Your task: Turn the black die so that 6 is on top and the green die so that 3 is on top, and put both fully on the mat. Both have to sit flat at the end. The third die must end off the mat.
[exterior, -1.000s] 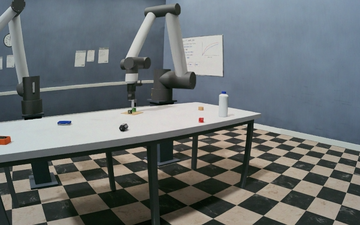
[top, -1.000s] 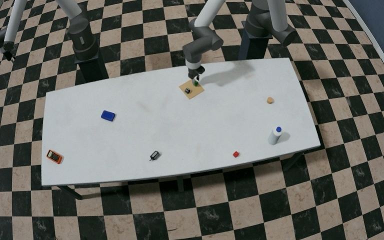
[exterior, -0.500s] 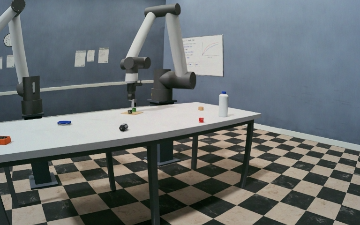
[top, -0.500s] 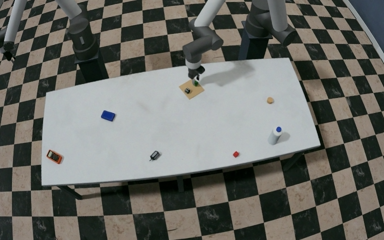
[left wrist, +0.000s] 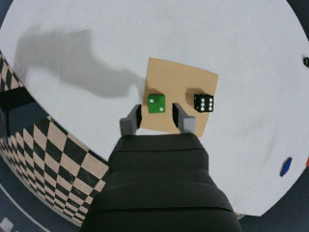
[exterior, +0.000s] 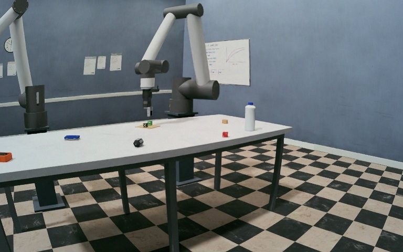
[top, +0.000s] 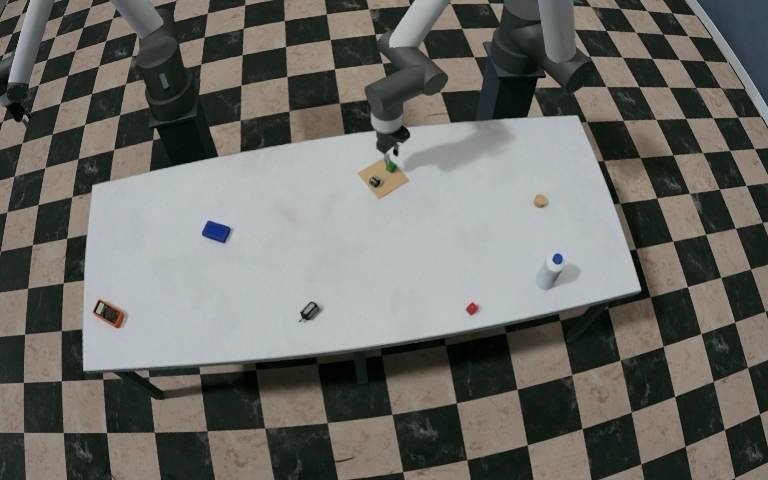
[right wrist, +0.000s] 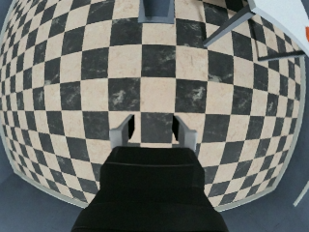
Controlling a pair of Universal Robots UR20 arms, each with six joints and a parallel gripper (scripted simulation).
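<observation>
We see the tan mat on the white surface, near the long edge on the side of the arm bases. On the mat we find the green die and the black die, both lying flat and apart from each other. From the wrist camera we count six pips on the black die's top; on the green die's upper face we make out two, though it is small in our view. The left pincer hangs above the green die's part of the mat, its fingers apart with nothing between them. The right pincer is well away from the mat, off the surface and over the checkered floor, also with its fingers apart and nothing held. The red die lies off the mat, across the surface near the opposite long edge. Well apart from the mat, toward one end, we have a white bottle standing upright and a small tan block; toward the other end lie a blue box and an orange meter.

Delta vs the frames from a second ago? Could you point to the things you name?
The left gripper [top: 391, 155] [exterior: 149, 111] [left wrist: 156, 111] has risen off the green die [top: 390, 166] [exterior: 150, 122] [left wrist: 156, 103], its fingers now open and clear above it. No visible shift in either mat die, the red die [top: 471, 308] [exterior: 225, 134] or the right arm [top: 15, 93] [exterior: 20, 53].
</observation>
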